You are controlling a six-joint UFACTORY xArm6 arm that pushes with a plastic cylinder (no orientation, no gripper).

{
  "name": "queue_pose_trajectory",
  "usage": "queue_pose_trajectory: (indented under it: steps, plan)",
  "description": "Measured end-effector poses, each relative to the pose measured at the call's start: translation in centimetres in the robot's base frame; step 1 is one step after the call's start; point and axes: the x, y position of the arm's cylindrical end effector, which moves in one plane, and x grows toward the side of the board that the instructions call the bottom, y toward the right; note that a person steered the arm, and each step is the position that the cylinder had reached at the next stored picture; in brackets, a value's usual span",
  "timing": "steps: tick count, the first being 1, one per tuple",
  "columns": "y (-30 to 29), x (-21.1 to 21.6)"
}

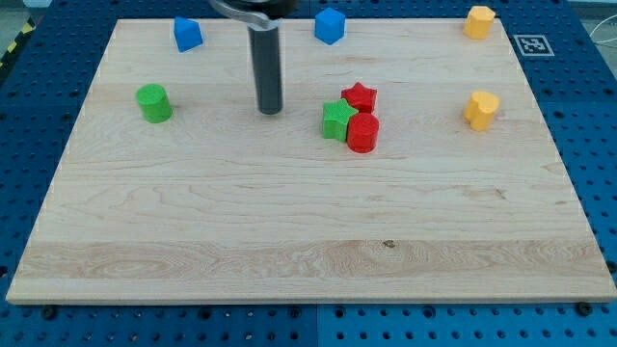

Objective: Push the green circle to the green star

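Observation:
The green circle (pixel 153 103) stands at the board's left, upright and alone. The green star (pixel 336 120) sits near the middle, touching a red star (pixel 360 96) at its upper right and a red circle (pixel 363 133) at its lower right. My tip (pixel 270 110) is on the board between the two green blocks, closer to the green star, roughly 120 px right of the green circle and touching neither.
A blue block (pixel 187 35) and a blue cube (pixel 330 25) sit near the top edge. A yellow block (pixel 479 21) is at the top right and a yellow heart-like block (pixel 482 110) at the right. The wooden board (pixel 289 231) lies on a blue pegboard.

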Motion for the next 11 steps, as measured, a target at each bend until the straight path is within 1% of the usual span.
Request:
queue_pose_trajectory:
  steps: [2,3,4,5,6,7,8,11]
  plan:
    - [-6.8,-1.7]
    - [-10.2,-3.9]
    - [-13.9,-4.2]
    - [-16.3,-1.7]
    - [-17.3,0.5]
    - [-13.3,0.9]
    - [-8.8,0.2]
    - [3.0,0.2]
